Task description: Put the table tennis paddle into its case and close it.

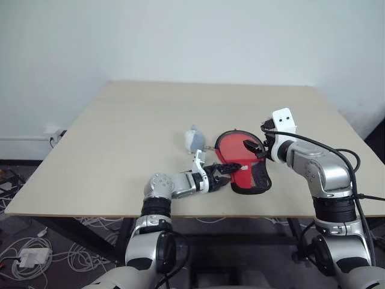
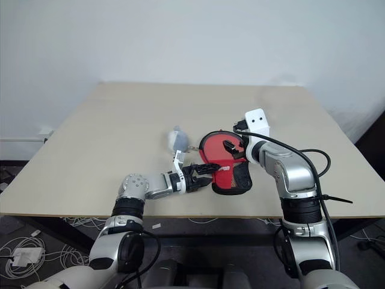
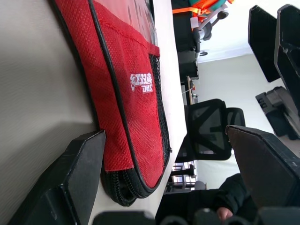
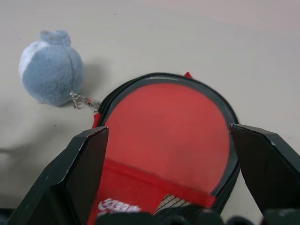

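Observation:
The red case [image 1: 243, 176] lies near the table's front edge, its black zipper rim [image 4: 110, 98] unzipped around the round end. Inside it rests the table tennis paddle [image 4: 168, 123], round red face up. The case's red logo flap [image 4: 136, 190] covers the face's near part; the handle is hidden. My left gripper [image 1: 225, 170] is open at the case's handle end, one finger [image 3: 82, 164] against the fabric corner [image 3: 126, 89]. My right gripper [image 1: 253, 148] hovers open just over the round end, nothing between its fingers [image 4: 86, 159].
A blue-grey plush ball [image 1: 194, 139] on a small chain lies just left of the case, linked to the zipper. The light wooden table [image 1: 120, 144] stretches behind and to both sides. Cables lie on the floor below the front left edge.

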